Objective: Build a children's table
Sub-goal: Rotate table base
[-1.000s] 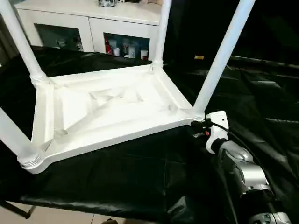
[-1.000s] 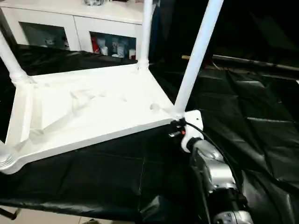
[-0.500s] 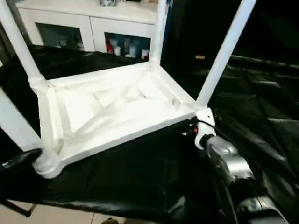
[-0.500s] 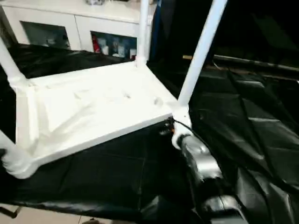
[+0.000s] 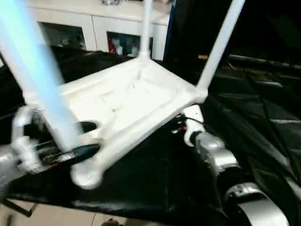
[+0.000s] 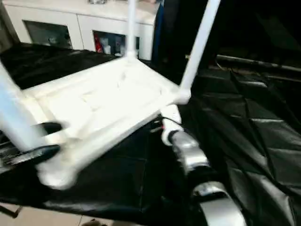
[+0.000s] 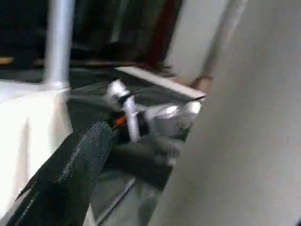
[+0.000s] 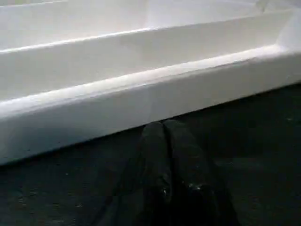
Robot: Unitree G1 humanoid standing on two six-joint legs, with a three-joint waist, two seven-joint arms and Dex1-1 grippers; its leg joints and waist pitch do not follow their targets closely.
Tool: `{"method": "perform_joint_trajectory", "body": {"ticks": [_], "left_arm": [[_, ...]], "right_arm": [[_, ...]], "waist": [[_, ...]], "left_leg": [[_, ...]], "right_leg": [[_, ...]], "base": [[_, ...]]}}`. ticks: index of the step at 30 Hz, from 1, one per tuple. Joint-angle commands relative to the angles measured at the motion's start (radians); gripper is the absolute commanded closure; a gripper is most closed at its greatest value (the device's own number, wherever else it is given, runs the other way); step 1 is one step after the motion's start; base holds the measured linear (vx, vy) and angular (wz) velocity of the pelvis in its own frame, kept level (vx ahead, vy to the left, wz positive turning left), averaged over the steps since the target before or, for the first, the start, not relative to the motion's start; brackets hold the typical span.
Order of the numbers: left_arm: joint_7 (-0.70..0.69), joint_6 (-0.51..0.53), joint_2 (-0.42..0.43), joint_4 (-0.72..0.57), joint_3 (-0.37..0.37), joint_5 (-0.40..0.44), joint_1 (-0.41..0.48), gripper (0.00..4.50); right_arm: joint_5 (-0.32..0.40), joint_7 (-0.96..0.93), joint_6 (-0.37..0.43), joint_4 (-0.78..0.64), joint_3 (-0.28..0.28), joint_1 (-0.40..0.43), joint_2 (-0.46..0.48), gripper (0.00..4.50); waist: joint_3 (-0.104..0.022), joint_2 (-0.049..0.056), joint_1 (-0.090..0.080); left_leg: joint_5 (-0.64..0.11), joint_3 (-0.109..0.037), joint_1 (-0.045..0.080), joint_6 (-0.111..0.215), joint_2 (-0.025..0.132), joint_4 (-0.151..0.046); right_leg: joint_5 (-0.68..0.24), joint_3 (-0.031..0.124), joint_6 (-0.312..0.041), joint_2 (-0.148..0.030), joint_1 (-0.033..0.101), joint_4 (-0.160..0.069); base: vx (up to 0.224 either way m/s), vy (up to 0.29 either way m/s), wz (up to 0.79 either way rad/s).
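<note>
Now the children's table (image 5: 136, 101) sits upside-down, near leg between released left claw (image 5: 77, 139) fingers.

Children's table (image 5: 136, 101): white moulded plastic, smooth with a soft sheen; its tube legs (image 5: 220, 44) share the same smooth white finish. Work table (image 5: 263, 117): draped in black sheeting, glossy and creased, with highlights along the folds. Left gripper (image 5: 82, 139): black fingers (image 7: 70, 174) with a matt, finely grained surface. Right gripper (image 8: 167, 162): matt black fingers. Right forearm (image 5: 221, 160): brushed silver metal, semi-glossy. Cabinet (image 5: 94, 21): smooth white fronts with glass panes.
</note>
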Motion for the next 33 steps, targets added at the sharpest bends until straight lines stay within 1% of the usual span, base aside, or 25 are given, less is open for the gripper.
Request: {"method": "perform_joint_trajectory", "body": {"ticks": [1,2,3,4,5,6,7,9,12,13,15,16,17,18,19,21,22,23,24,27,28,29,30,31,33], "left_arm": [[-0.012,0.012,-0.036,-0.025,-0.087,0.020,-0.038,0.03],[-0.012,0.012,-0.036,-0.025,-0.087,0.020,-0.038,0.03],[-0.015,0.014,-0.073,-0.028,-0.136,0.030,-0.067,0.03],[-0.015,0.015,-0.087,-0.026,-0.156,0.036,-0.078,0.03],[-0.014,0.007,-0.111,-0.021,-0.180,0.048,-0.093,0.03],[-0.011,-0.014,-0.159,-0.001,-0.237,0.079,-0.129,0.03],[-0.008,-0.026,-0.175,0.009,-0.253,0.093,-0.140,0.03],[0.006,-0.056,-0.228,0.051,-0.300,0.126,-0.178,0.03],[0.027,-0.132,-0.306,0.147,-0.357,0.196,-0.237,0.03],[0.032,-0.143,-0.325,0.172,-0.370,0.209,-0.251,0.03],[0.062,-0.220,-0.373,0.252,-0.403,0.276,-0.297,0.03],[0.095,-0.276,-0.398,0.303,-0.411,0.320,-0.324,0.03],[0.096,-0.278,-0.399,0.305,-0.412,0.321,-0.325,0.03],[0.165,-0.339,-0.422,0.383,-0.423,0.392,-0.366,0.03],[0.209,-0.377,-0.429,0.423,-0.429,0.437,-0.384,0.03],[0.238,-0.429,-0.439,0.477,-0.428,0.473,-0.407,0.03],[0.276,-0.466,-0.442,0.518,-0.438,0.511,-0.424,0.03],[0.276,-0.466,-0.442,0.518,-0.438,0.511,-0.424,0.03],[0.309,-0.503,-0.460,0.576,-0.442,0.538,-0.447,0.03],[0.347,-0.548,-0.482,0.617,-0.440,0.564,-0.467,0.03],[0.352,-0.559,-0.492,0.631,-0.434,0.564,-0.474,0.03],[0.342,-0.588,-0.500,0.640,-0.429,0.562,-0.478,0.03],[0.319,-0.584,-0.504,0.635,-0.423,0.545,-0.477,0.03],[0.299,-0.584,-0.504,0.632,-0.422,0.535,-0.475,0.03],[0.261,-0.605,-0.492,0.621,-0.430,0.532,-0.464,0.03]], "right_arm": [[-0.008,0.005,-0.013,0.017,0.001,-0.021,0.006,4.50],[-0.008,0.005,-0.013,0.017,0.001,-0.021,0.006,4.50],[-0.010,0.006,-0.015,0.025,0.005,-0.026,0.012,4.50],[-0.013,0.008,-0.019,0.031,0.006,-0.029,0.014,4.50],[-0.016,0.008,-0.022,0.036,0.007,-0.033,0.017,4.50],[-0.019,0.009,-0.031,0.050,0.009,-0.040,0.025,4.50],[-0.020,0.010,-0.032,0.052,0.009,-0.042,0.027,4.50],[-0.022,0.010,-0.041,0.065,0.007,-0.050,0.033,4.50],[-0.024,0.014,-0.048,0.077,0.007,-0.055,0.039,4.50],[-0.024,0.015,-0.050,0.079,0.007,-0.055,0.041,4.50],[-0.023,0.016,-0.053,0.079,0.008,-0.054,0.042,4.50],[-0.022,0.012,-0.057,0.083,0.005,-0.055,0.041,4.50],[-0.022,0.012,-0.057,0.083,0.005,-0.055,0.041,4.50],[-0.024,-0.007,-0.066,0.085,-0.002,-0.054,0.033,4.50],[-0.025,-0.015,-0.071,0.086,-0.007,-0.055,0.029,4.50],[-0.022,-0.017,-0.073,0.086,-0.020,-0.054,0.016,4.50],[-0.018,-0.015,-0.076,0.088,-0.030,-0.055,0.002,4.50],[-0.018,-0.015,-0.076,0.088,-0.030,-0.055,0.002,4.50],[-0.014,-0.016,-0.081,0.087,-0.048,-0.052,-0.032,4.50],[-0.007,-0.013,-0.082,0.071,-0.069,-0.044,-0.079,4.50],[-0.005,-0.011,-0.081,0.065,-0.076,-0.040,-0.097,4.50],[-0.001,0.001,-0.077,0.044,-0.083,-0.030,-0.120,4.50],[-0.002,0.009,-0.074,0.021,-0.086,-0.018,-0.140,4.50],[-0.006,0.014,-0.072,0.003,-0.085,-0.008,-0.154,4.50],[-0.011,0.047,-0.058,-0.064,-0.084,0.030,-0.190,4.50]], "waist": [[-0.052,0.024,-0.008],[-0.052,0.024,-0.008],[-0.054,0.020,-0.011],[-0.054,0.018,-0.013],[-0.055,0.023,-0.013],[-0.056,0.020,-0.018],[-0.055,0.018,-0.019],[-0.056,0.021,-0.019],[-0.055,0.017,-0.026],[-0.057,0.023,-0.026],[-0.058,0.018,-0.028],[-0.061,0.023,-0.030],[-0.061,0.026,-0.030],[-0.060,0.022,-0.030],[-0.060,0.023,-0.030],[-0.059,0.021,-0.031],[-0.059,0.038,-0.031],[-0.060,0.032,-0.035],[-0.059,0.026,-0.035],[-0.061,0.027,-0.028],[-0.061,0.042,-0.024],[-0.060,0.039,-0.025],[-0.062,0.032,-0.021],[-0.062,0.039,-0.020],[-0.063,0.033,-0.015]], "left_leg": [[-0.233,-0.027,0.027,-0.081,0.059,-0.079],[-0.233,-0.027,0.027,-0.081,0.059,-0.079],[-0.213,-0.028,0.021,-0.079,0.058,-0.080],[-0.202,-0.026,0.024,-0.074,0.058,-0.076],[-0.195,-0.027,0.023,-0.073,0.057,-0.075],[-0.178,-0.026,0.022,-0.065,0.056,-0.073],[-0.174,-0.026,0.021,-0.061,0.056,-0.073],[-0.167,-0.027,0.019,-0.055,0.057,-0.072],[-0.167,-0.028,0.016,-0.046,0.057,-0.071],[-0.168,-0.028,0.018,-0.045,0.056,-0.070],[-0.161,-0.029,0.018,-0.037,0.057,-0.068],[-0.149,-0.028,0.019,-0.031,0.057,-0.066],[-0.140,-0.030,0.016,-0.025,0.058,-0.066],[-0.136,-0.030,0.018,-0.014,0.058,-0.065],[-0.141,-0.029,0.018,-0.015,0.058,-0.065],[-0.157,-0.031,0.017,-0.013,0.059,-0.065],[-0.159,-0.036,0.013,-0.016,0.058,-0.066],[-0.168,-0.033,0.017,-0.016,0.060,-0.066],[-0.169,-0.033,0.017,-0.013,0.058,-0.064],[-0.152,-0.030,0.017,0.001,0.058,-0.058],[-0.145,-0.032,0.017,0.002,0.058,-0.056],[-0.145,-0.030,0.015,0.005,0.058,-0.057],[-0.138,-0.030,0.015,0.012,0.058,-0.055],[-0.129,-0.031,0.014,0.016,0.058,-0.054],[-0.095,-0.029,0.009,0.051,0.055,-0.049]], "right_leg": [[-0.112,0.052,-0.177,-0.080,0.022,-0.067],[-0.112,0.052,-0.177,-0.080,0.022,-0.067],[-0.084,0.051,-0.179,-0.081,0.028,-0.063],[-0.066,0.052,-0.181,-0.081,0.027,-0.064],[-0.055,0.052,-0.183,-0.082,0.029,-0.062],[-0.032,0.052,-0.189,-0.080,0.032,-0.062],[-0.029,0.052,-0.189,-0.080,0.032,-0.064],[-0.024,0.053,-0.195,-0.084,0.036,-0.064],[-0.022,0.052,-0.196,-0.083,0.039,-0.066],[-0.024,0.052,-0.198,-0.085,0.040,-0.066],[-0.009,0.052,-0.205,-0.084,0.043,-0.067],[0.020,0.051,-0.211,-0.083,0.042,-0.064],[0.036,0.051,-0.216,-0.084,0.045,-0.063],[0.050,0.050,-0.224,-0.084,0.045,-0.065],[0.048,0.050,-0.225,-0.083,0.045,-0.064],[0.019,0.050,-0.225,-0.087,0.047,-0.066],[0.001,0.048,-0.220,-0.089,0.050,-0.066],[-0.004,0.048,-0.219,-0.086,0.046,-0.071],[0.000,0.048,-0.227,-0.086,0.047,-0.070],[0.006,0.049,-0.245,-0.089,0.050,-0.070],[0.019,0.049,-0.249,-0.090,0.048,-0.067],[0.026,0.048,-0.251,-0.088,0.048,-0.070],[0.047,0.047,-0.257,-0.087,0.051,-0.066],[0.063,0.047,-0.263,-0.088,0.052,-0.062],[0.123,0.047,-0.270,-0.087,0.055,-0.060]], "base": [[0.000,0.000,0.00],[0.000,0.000,0.00],[0.000,0.000,0.00],[0.000,0.000,0.00],[0.000,0.000,0.00],[0.000,0.000,0.00],[0.000,0.000,0.00],[0.000,0.000,0.00],[0.000,0.000,0.00],[0.000,0.000,0.00],[0.000,0.000,0.00],[0.000,0.000,0.00],[0.000,0.000,0.00],[0.000,0.000,0.00],[0.000,0.000,0.00],[0.000,0.000,0.00],[0.000,0.000,0.00],[0.000,0.000,0.00],[0.000,0.000,0.00],[0.000,0.000,0.00],[0.000,0.000,0.00],[0.000,0.000,0.00],[0.000,0.000,0.00],[0.000,0.000,0.00],[0.000,0.000,0.00]]}}
